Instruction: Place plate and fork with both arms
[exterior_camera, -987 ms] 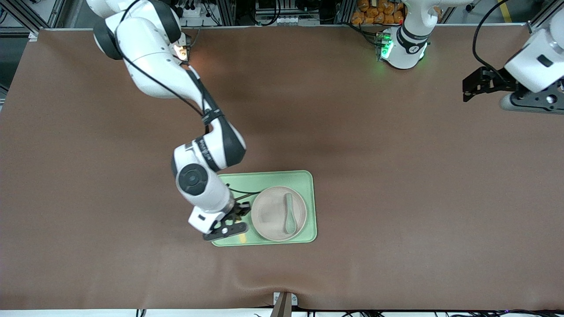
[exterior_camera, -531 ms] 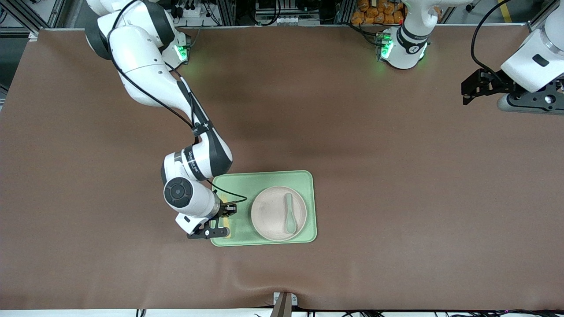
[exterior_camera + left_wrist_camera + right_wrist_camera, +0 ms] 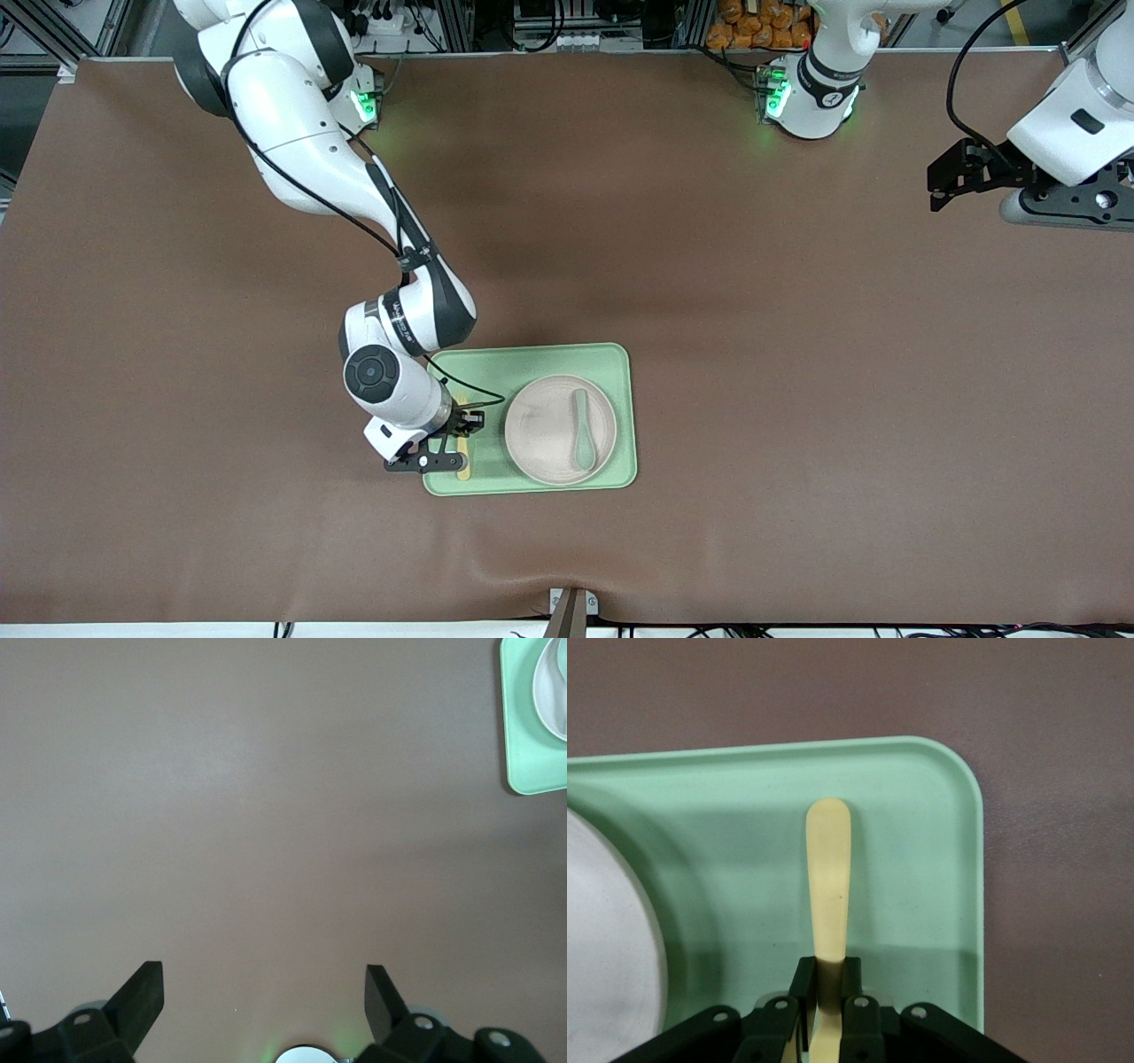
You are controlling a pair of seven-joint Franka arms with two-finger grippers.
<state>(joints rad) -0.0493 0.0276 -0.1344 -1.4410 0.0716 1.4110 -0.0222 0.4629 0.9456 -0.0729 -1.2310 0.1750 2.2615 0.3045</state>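
The cream-white plate (image 3: 560,430) lies on the pale-green tray (image 3: 532,359), with a muted green spoon (image 3: 582,430) in it. My right gripper (image 3: 462,431) is shut on the pale-yellow fork (image 3: 829,881) over the tray's end toward the right arm, beside the plate. The fork's handle end (image 3: 462,470) shows low over the tray floor; its tines show just past the gripper. The plate's rim (image 3: 611,939) shows in the right wrist view. My left gripper (image 3: 952,173) is open and empty, held above bare table at the left arm's end, and it waits.
The brown mat (image 3: 797,372) covers the whole table. A corner of the tray (image 3: 532,735) shows in the left wrist view. A small metal bracket (image 3: 571,607) sits at the table edge nearest the front camera.
My right gripper swung away from the plate toward the tray's end, then eased back a little, now holding the fork over the tray strip beside the plate. The left arm barely moved.
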